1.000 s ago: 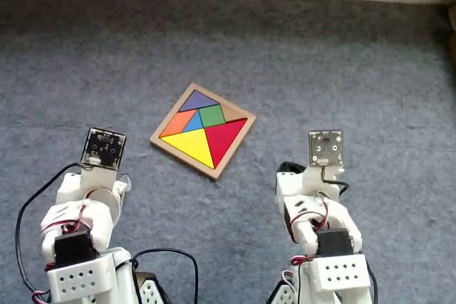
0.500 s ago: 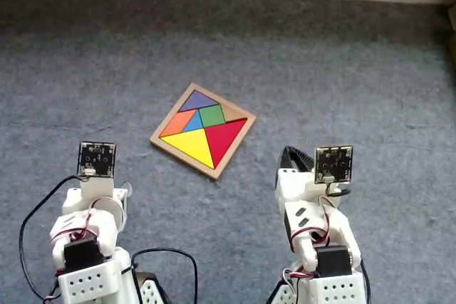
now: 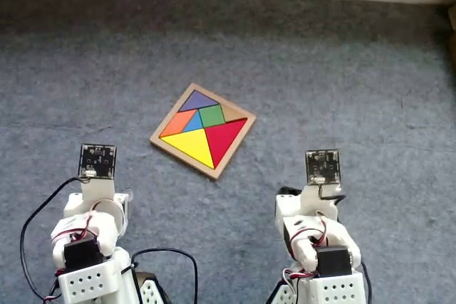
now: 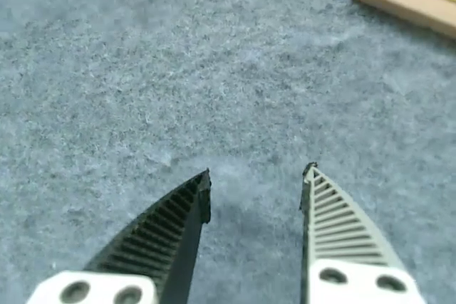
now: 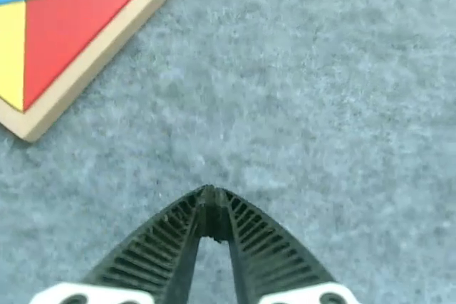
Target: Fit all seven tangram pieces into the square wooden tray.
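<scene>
High view: grey carpet (image 3: 342,69) as work surface, soft enough to keep flat wood from sliding. Folded low near their bases: left arm (image 3: 89,226) and right arm (image 3: 317,226), well apart from the tray (image 3: 182,154), leaving it undisturbed. Tray flat on the carpet, ahead of and between the arms, turned corner-first toward them. Inside, packed edge to edge: red piece (image 3: 224,139) and yellow piece (image 3: 191,144), the two big triangles, filling the near half. In the far half: orange piece (image 3: 174,124), purple piece (image 3: 198,100), green piece (image 3: 211,114) and blue piece (image 3: 194,122). Beside green piece, against the rim: tan patch (image 3: 234,113), possibly the seventh piece, possibly bare wood. Judged done or nearly so, hence no grasp in hand. Over bare carpet: left gripper (image 4: 257,170), tips spread wide, holding nothing, tray corner ahead. Near the tray's red corner: right gripper (image 5: 211,190), tips pressed together, empty.
</scene>
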Controlling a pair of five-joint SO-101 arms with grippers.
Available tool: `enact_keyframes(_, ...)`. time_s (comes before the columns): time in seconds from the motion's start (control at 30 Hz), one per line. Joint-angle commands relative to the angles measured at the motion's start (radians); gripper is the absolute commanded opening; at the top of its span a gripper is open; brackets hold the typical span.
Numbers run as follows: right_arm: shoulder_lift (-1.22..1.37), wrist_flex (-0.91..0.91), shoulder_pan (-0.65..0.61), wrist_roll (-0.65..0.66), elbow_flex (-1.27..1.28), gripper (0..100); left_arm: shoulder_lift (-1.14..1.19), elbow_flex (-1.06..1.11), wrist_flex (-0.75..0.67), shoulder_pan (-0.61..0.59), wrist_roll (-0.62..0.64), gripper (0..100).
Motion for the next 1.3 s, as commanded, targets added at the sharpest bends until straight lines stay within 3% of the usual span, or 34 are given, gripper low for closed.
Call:
enact_keyframes(0.0,0.005,0.09,-0.018,0.011,0.131,1.0,-0.047,0.019,0.103,-0.008,0.006,21)
enact_keyframes(0.4,0.005,0.091,-0.018,0.011,0.131,1.0,-0.047,0.019,0.109,-0.01,0.014,20)
enact_keyframes(0.57,0.005,0.091,-0.018,0.011,0.131,1.0,-0.047,0.019,0.109,-0.007,0.086,0)
enact_keyframes(0.67,0.005,0.091,-0.018,0.011,0.131,1.0,-0.047,0.019,0.109,-0.01,0.095,4)
enact_keyframes(1.27,0.005,0.091,-0.018,0.011,0.131,1.0,-0.047,0.019,0.114,-0.008,0.095,1)
